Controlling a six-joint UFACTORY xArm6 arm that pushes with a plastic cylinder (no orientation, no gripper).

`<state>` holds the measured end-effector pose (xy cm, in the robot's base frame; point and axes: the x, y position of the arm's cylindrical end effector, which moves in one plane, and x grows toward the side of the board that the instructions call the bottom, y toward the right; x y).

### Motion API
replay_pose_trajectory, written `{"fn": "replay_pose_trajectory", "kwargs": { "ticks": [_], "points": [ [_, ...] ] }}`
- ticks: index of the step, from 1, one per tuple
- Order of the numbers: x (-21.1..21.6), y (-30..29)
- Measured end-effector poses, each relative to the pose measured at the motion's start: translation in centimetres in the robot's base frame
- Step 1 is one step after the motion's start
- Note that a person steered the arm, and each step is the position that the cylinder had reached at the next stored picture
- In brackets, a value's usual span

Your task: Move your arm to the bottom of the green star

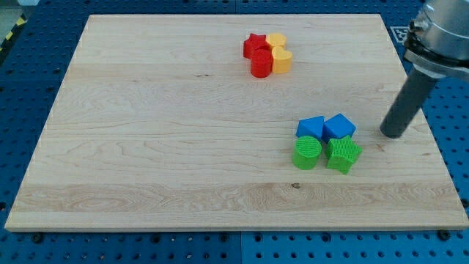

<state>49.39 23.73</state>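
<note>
The green star point(344, 155) lies on the wooden board point(146, 147) at the view's lower right, touching a green cylinder point(307, 154) on its left. Two blue blocks point(310, 127) point(338, 127) sit just above them, all four in one cluster. My tip point(393, 135) is down on the board to the right of the cluster, about level with the blue blocks and a little above and to the right of the green star, with a gap between them.
A second cluster sits near the view's top centre: a red star point(255, 45), a red cylinder point(261, 64), a yellow block point(276, 39) and a yellow heart point(282, 60). The board's right edge point(421, 132) is close to my tip.
</note>
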Motion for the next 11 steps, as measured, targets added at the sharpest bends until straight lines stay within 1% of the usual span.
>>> {"fn": "replay_pose_trajectory", "kwargs": {
  "ticks": [1, 3, 5, 6, 8, 9, 11],
  "points": [
    [1.6, 0.8],
    [1.8, 0.8],
    [6.4, 0.7],
    [9.2, -0.5],
    [8.5, -8.4],
    [8.1, -9.9],
    [8.1, -10.7]
  ]
}}
